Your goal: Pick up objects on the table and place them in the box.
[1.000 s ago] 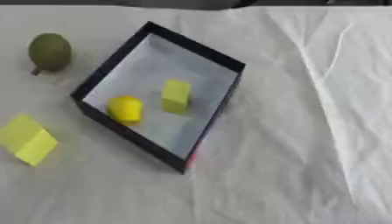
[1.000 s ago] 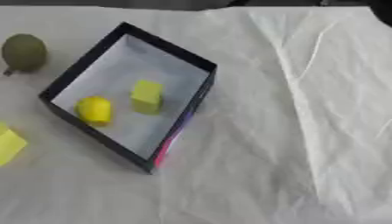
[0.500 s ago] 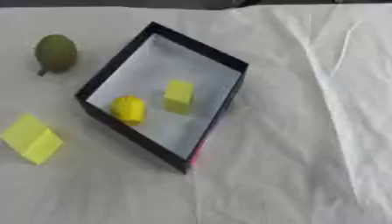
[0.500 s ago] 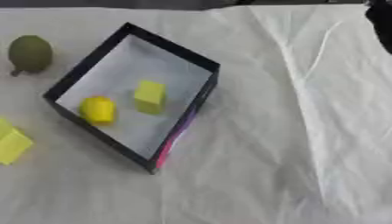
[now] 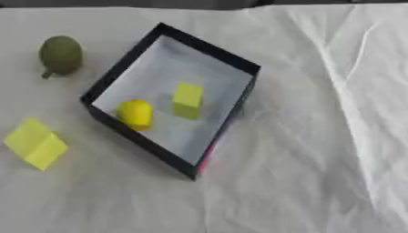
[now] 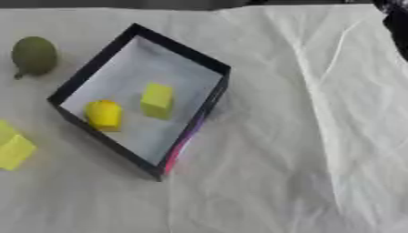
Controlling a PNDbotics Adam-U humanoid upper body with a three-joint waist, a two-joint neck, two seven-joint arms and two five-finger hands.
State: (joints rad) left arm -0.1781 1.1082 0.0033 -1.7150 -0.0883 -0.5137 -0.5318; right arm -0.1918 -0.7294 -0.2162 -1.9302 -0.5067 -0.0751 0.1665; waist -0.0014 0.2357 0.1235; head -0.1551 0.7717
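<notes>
— Left eye view, from your left: what lies on the cloth?

— At the far left you have a green pear-shaped fruit [image 5: 60, 54], stem end toward you, well apart from a yellow block [image 5: 35, 143] nearer you. Both sit on the white tablecloth [image 5: 303, 150], outside the box.

— And the box?

— The black box [image 5: 213, 53] stands askew, one corner toward you. On its pale floor you have a round yellow piece [image 5: 135, 113] just beside a yellow-green cube [image 5: 188, 100] (apart, not touching).

— Your hands?

— Only a dark shape [image 6: 395, 20] shows at the upper right corner of the right eye view, probably your right arm; I cannot tell how its fingers stand. The left hand shows nowhere.
</notes>
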